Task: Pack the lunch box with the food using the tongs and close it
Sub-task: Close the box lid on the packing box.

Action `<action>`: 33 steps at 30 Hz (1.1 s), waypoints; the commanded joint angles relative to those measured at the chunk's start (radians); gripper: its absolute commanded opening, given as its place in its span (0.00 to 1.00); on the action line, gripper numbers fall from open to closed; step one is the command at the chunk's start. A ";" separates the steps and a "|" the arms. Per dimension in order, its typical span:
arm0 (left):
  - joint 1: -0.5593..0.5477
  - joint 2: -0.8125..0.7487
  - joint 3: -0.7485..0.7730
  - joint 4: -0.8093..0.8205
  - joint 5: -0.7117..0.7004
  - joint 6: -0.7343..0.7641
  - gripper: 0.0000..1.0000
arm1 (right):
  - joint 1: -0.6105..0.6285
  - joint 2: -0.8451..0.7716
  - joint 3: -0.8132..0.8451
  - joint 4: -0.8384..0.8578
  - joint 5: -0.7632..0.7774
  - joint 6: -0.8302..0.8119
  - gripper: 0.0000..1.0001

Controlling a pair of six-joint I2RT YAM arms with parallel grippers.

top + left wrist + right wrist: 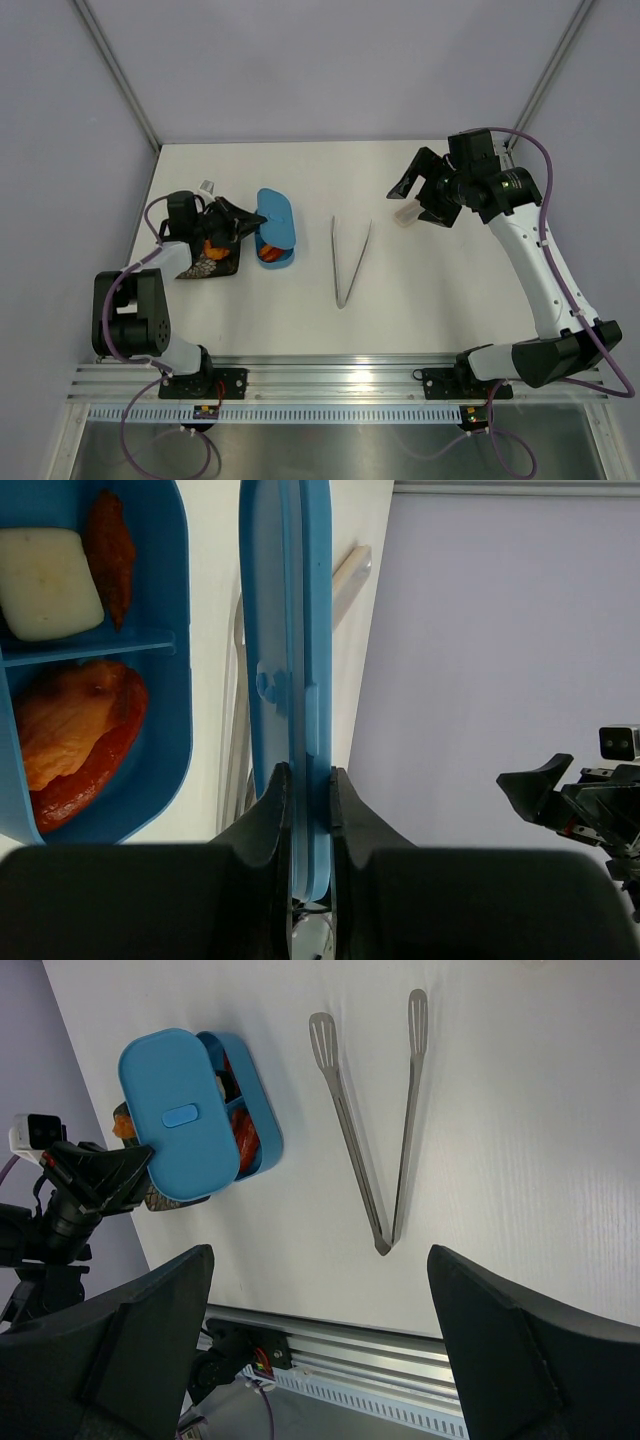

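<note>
The blue lunch box [165, 680] lies open on the table, holding a cream piece [45, 585], a red sausage piece [110, 555] and an orange piece [70, 730]. My left gripper [308, 790] is shut on the edge of the flat blue lid [290, 630], which is held tilted above the box. From above, the lid [277, 218] tilts over the box's [278, 258] far half. The silver tongs [350, 260] lie in a V on the table's middle, untouched. My right gripper [425, 190] hangs open and empty at the far right, well above the tongs [375, 1140].
A dark patterned plate [210, 262] lies left of the box, under the left arm. A small pale block [405, 213] sits on the table by the right gripper's fingers. The aluminium rail [400, 1350] runs along the near edge.
</note>
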 commanded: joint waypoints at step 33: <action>0.020 0.124 -0.001 -0.006 -0.009 0.167 0.00 | 0.001 0.086 0.072 0.037 -0.027 -0.047 0.96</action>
